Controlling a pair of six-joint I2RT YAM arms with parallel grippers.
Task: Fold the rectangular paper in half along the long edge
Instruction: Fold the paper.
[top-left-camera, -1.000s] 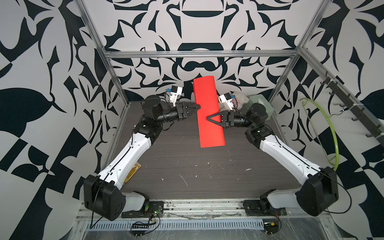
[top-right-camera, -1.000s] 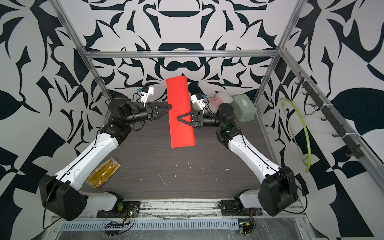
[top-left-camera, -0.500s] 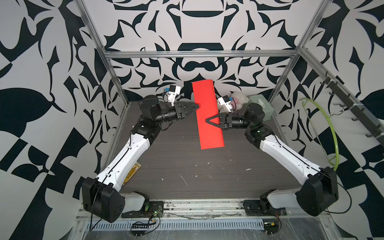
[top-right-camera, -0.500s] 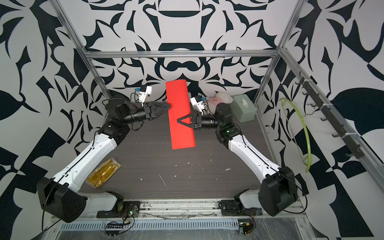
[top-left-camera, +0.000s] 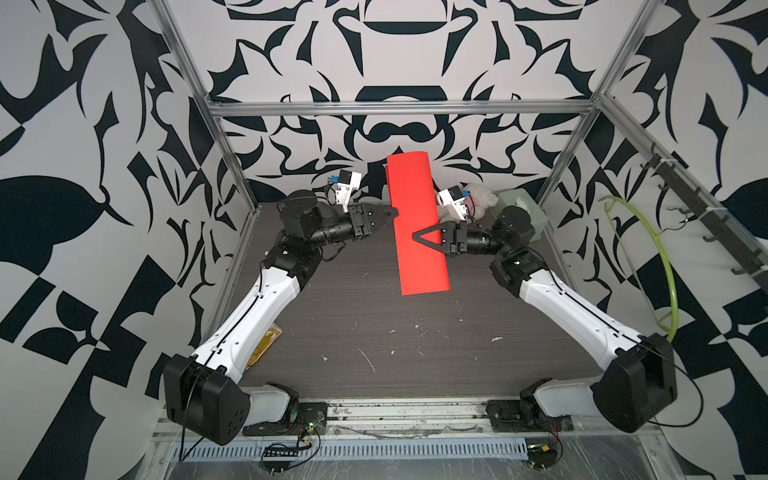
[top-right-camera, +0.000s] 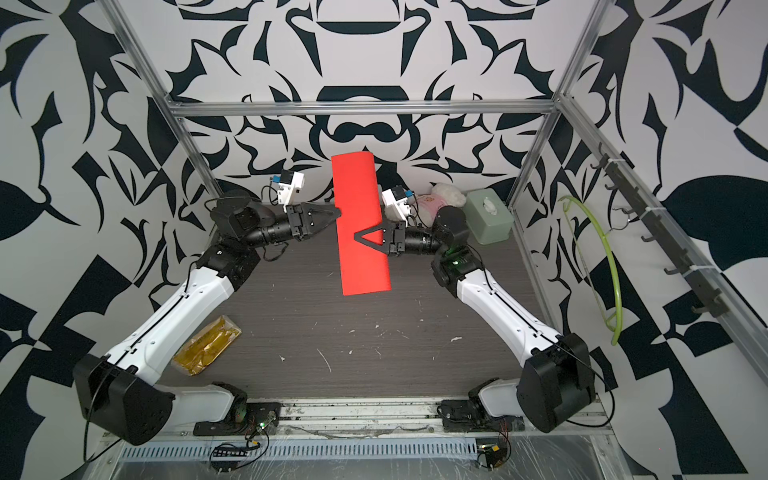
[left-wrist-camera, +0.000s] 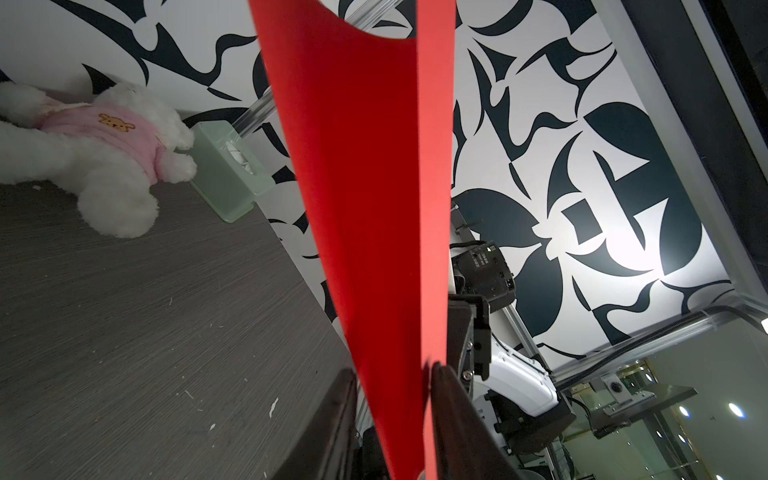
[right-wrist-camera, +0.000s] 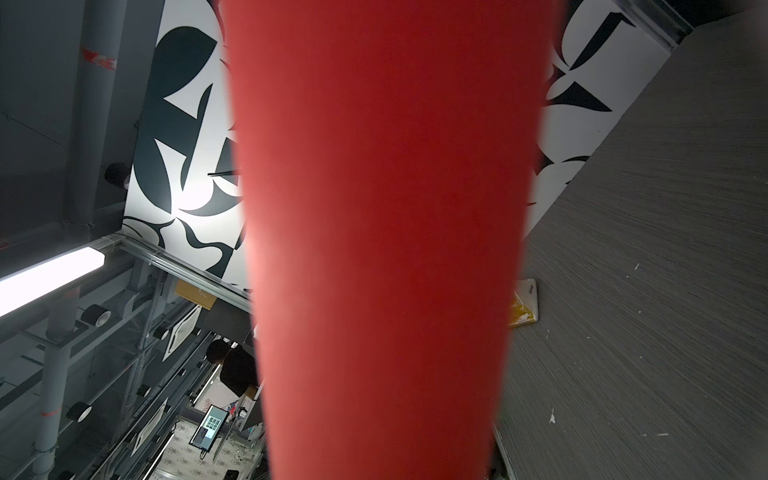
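- The paper (top-left-camera: 417, 224) is up in the air over the back half of the table (top-left-camera: 374, 332), its long side running away from the camera. It is bent over on itself lengthwise.
- In both top views only its upper face shows. The left wrist view shows two layers, gaping in a round curve at the far end.
- Right gripper (top-left-camera: 417, 237): one triangular finger lies across the paper's upper face at the right edge. Its mate is hidden under the sheet, so it clamps the paper.
- In the right wrist view the blurred paper (right-wrist-camera: 382, 249) fills the middle, and no finger shows.
- Left gripper (top-left-camera: 391, 214): its tip meets the paper's left edge. In the wrist view its fingers (left-wrist-camera: 451, 415) touch the paper on either side, still part open around both layers.
- The bear (top-left-camera: 478, 201) is mostly hidden behind the right wrist camera, and the box (top-left-camera: 519, 203) is partly behind the right arm.
- A yellow packet (top-left-camera: 266, 345) lies half under the left arm.
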